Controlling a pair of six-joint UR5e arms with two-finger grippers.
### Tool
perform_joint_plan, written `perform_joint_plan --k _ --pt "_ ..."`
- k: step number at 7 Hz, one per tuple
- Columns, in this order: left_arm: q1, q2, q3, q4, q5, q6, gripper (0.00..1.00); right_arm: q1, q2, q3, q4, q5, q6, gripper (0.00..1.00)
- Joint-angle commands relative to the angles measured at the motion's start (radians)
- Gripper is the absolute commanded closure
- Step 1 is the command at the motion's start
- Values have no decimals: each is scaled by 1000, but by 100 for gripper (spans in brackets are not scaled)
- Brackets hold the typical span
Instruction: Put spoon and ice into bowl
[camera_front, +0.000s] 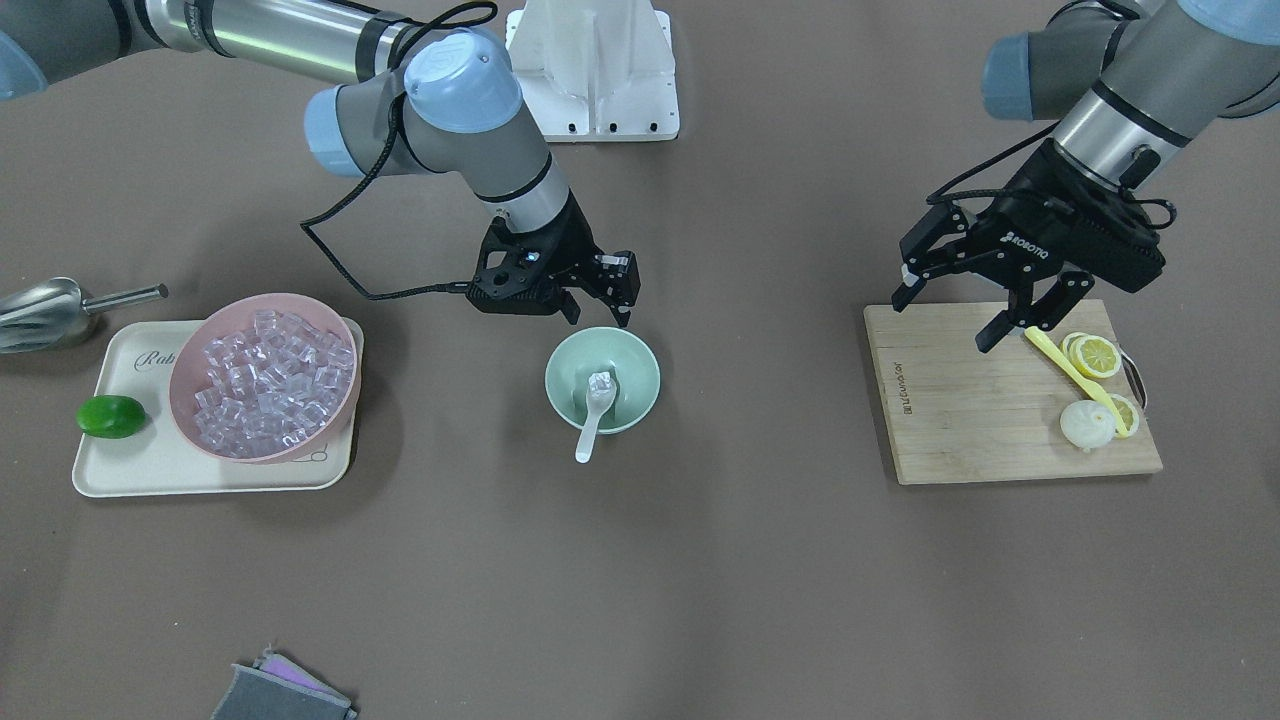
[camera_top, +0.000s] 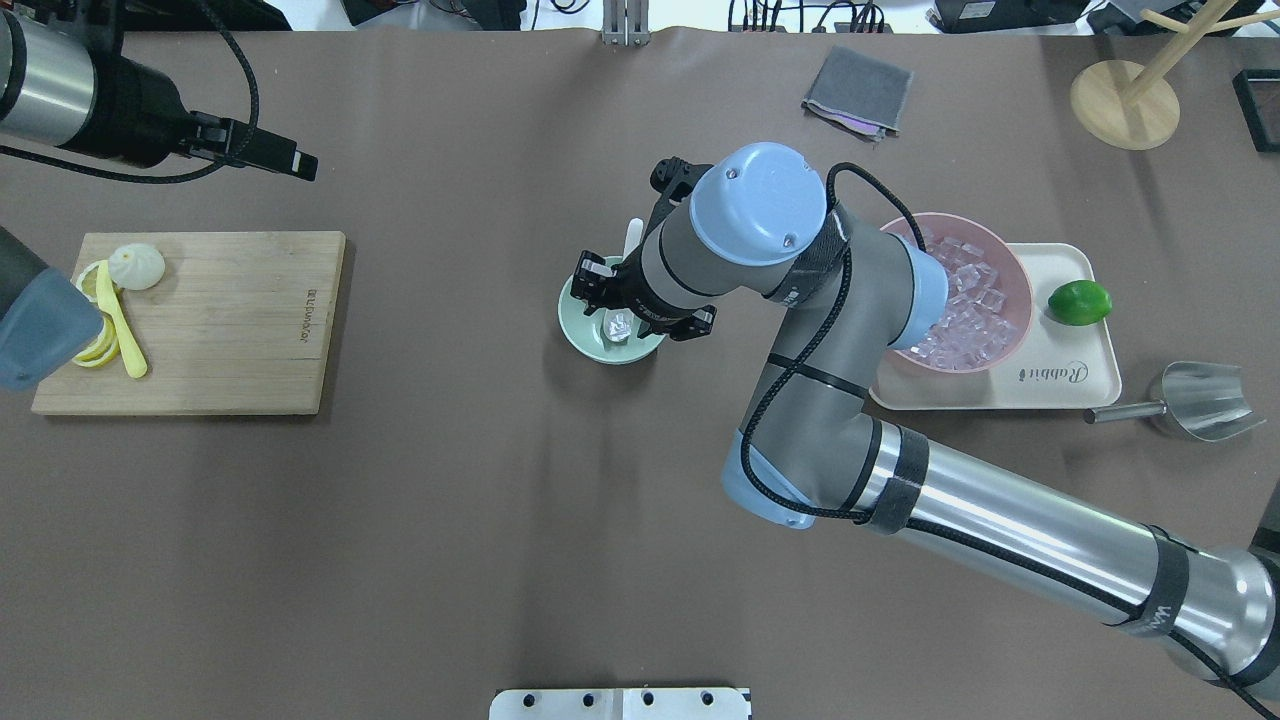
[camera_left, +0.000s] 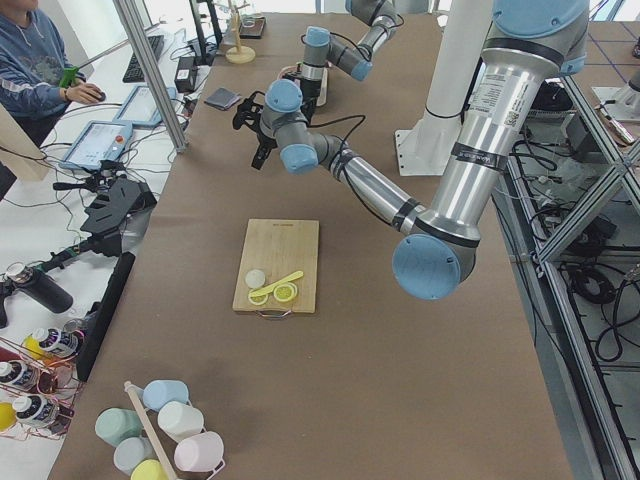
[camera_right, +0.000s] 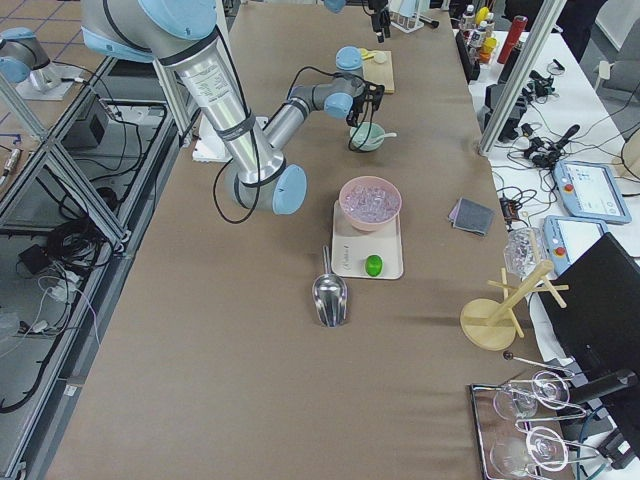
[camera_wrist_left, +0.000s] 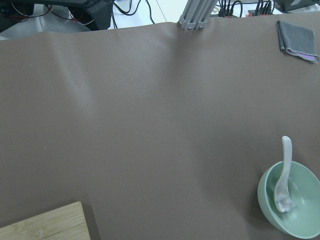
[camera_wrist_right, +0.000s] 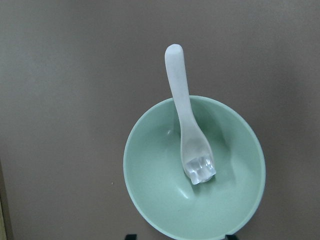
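The mint-green bowl (camera_front: 645, 372) stands at mid-table. The white plastic spoon (camera_front: 592, 418) lies in it, scoop down inside and handle over the rim. One clear ice cube (camera_front: 600, 382) sits in the scoop. The right wrist view shows the bowl (camera_wrist_right: 150, 170), the spoon (camera_wrist_right: 181, 107) and the ice cube (camera_wrist_right: 200, 170) from straight above. My right gripper (camera_front: 598, 318) hovers just over the bowl's robot-side rim, open and empty. My left gripper (camera_front: 948, 318) is open and empty above the near end of the cutting board (camera_front: 970, 410).
A pink bowl (camera_front: 190, 385) full of ice cubes (camera_front: 270, 375) and a lime (camera_front: 110, 417) sit on a cream tray (camera_front: 150, 465). A metal scoop (camera_front: 40, 310) lies beside the tray. The board holds lemon slices (camera_front: 1095, 355), a yellow utensil (camera_front: 1070, 370) and a white bun-shaped piece (camera_front: 1087, 425). A grey cloth (camera_front: 280, 692) lies near the table edge.
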Motion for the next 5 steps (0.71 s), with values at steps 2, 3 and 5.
perform_joint_plan --k 2,3,5 --pt "-31 12 -74 143 -11 17 4 232 -258 191 -2 223 -185 31" --pt "-60 24 -88 189 -34 20 4 325 -346 215 -1 287 -332 30" --pt "-126 158 -86 189 -85 235 4 547 -525 231 -1 434 -669 0"
